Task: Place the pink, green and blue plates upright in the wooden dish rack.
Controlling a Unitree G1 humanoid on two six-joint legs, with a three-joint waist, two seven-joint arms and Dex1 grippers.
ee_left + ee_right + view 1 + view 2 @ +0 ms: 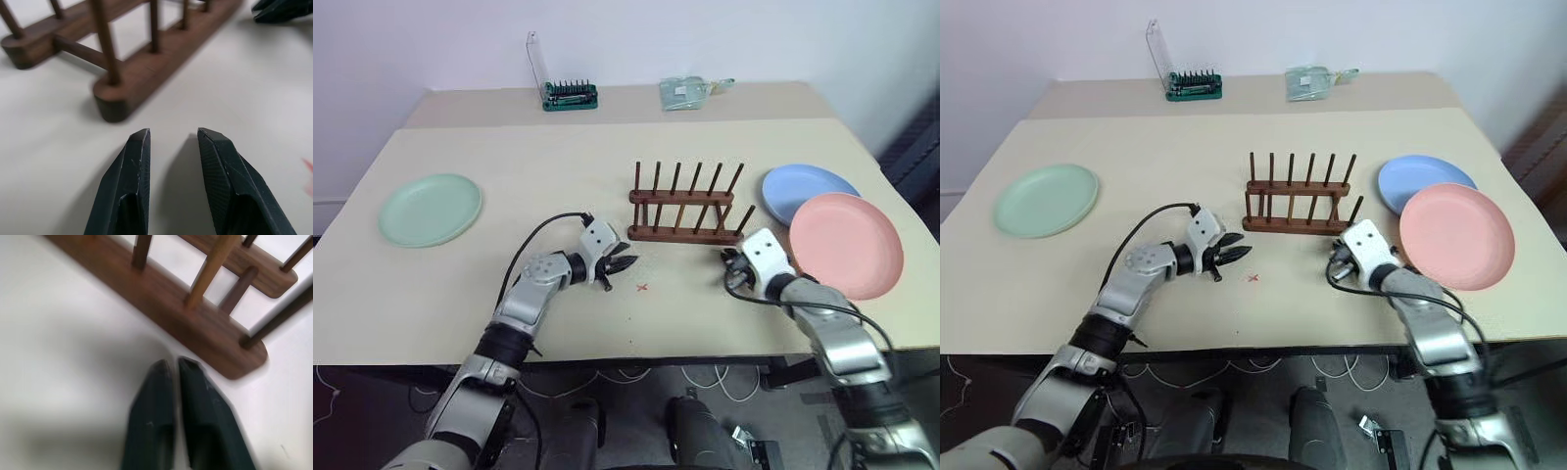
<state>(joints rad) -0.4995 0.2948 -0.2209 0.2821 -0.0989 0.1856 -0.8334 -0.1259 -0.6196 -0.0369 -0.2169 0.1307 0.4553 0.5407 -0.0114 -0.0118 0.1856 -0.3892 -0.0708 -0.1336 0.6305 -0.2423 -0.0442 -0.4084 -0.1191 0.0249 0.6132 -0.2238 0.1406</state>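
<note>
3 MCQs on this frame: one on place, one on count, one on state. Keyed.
1. Where is the green plate?
A. the table's left side, apart from the other plates
B. in the wooden dish rack
C. under the pink plate

2. How many plates stand in the rack?
A. none
B. one
C. three

3. How is the left gripper?
A. shut on a plate
B. open, holding nothing
C. clamped on a peg

Key:
1 A, it lies alone far left, while the pink plate overlaps the blue plate on the right.
2 A, the pegs are bare and all three plates lie flat.
3 B, the left wrist view shows a gap between its fingers with bare table there.
</note>
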